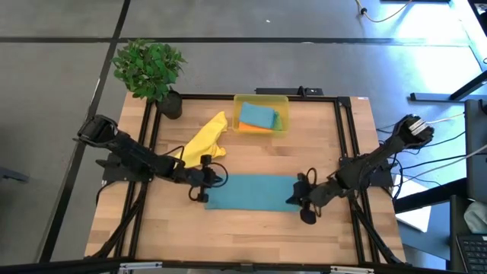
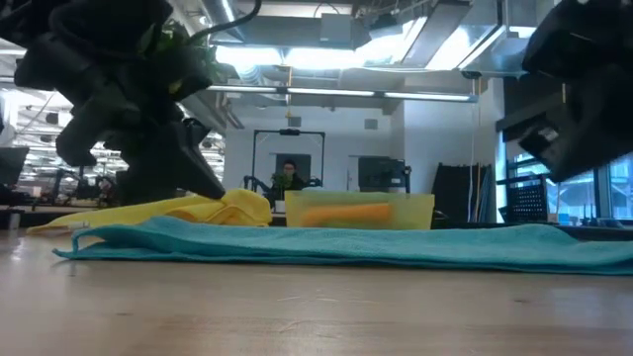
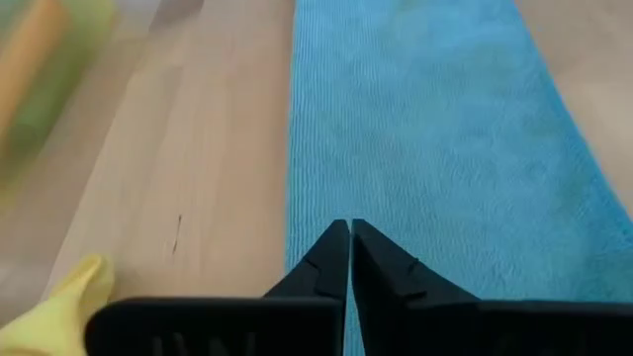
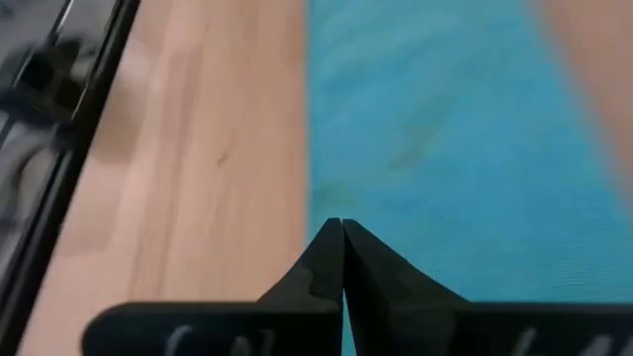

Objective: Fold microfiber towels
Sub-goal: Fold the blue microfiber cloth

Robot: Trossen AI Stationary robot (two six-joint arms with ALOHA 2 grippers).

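Note:
A light teal-blue towel (image 1: 251, 192) lies flat on the table as a long rectangle, folded or not I cannot tell. My left gripper (image 3: 349, 229) is shut over its left end (image 1: 209, 186), near the far corner. My right gripper (image 4: 342, 225) is shut over its right end (image 1: 293, 194), and the low view shows it well above the cloth (image 2: 346, 245). Nothing shows between either pair of fingers. A crumpled yellow towel (image 1: 204, 138) lies behind the left gripper. More towels, a teal-blue one (image 1: 257, 116) on an orange one (image 1: 259, 129), sit in the yellow bin.
The translucent yellow bin (image 1: 262, 99) stands at the table's far middle. A potted plant (image 1: 152, 70) stands at the far left corner. A black frame (image 1: 342, 137) runs around the table top. Bare wood lies in front of the teal towel.

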